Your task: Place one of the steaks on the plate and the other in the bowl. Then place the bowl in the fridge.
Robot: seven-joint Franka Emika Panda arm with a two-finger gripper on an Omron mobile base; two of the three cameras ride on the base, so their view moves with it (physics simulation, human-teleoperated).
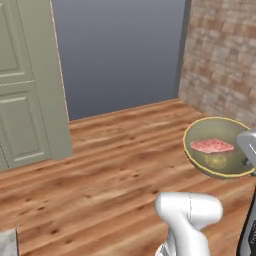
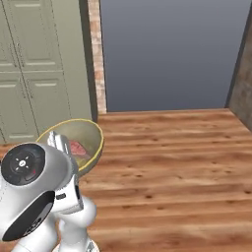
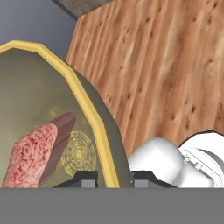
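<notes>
Pinching the yellow rim, the hand (image 3: 114, 177) is closed on the bowl (image 1: 220, 131); a pink steak (image 1: 212, 146) is held inside, above the wooden floor (image 1: 110, 165).

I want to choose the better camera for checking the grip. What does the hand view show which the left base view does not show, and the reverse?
Hand view alone: the two finger tips straddling the yellow rim of the bowl, one inside and one outside, and a round pattern on the bowl's bottom.

Left base view alone: the green panelled door, the brick wall and the grey wall behind.

Both: the bowl held above the wood floor, with the pale pink steak lying inside it.
</notes>
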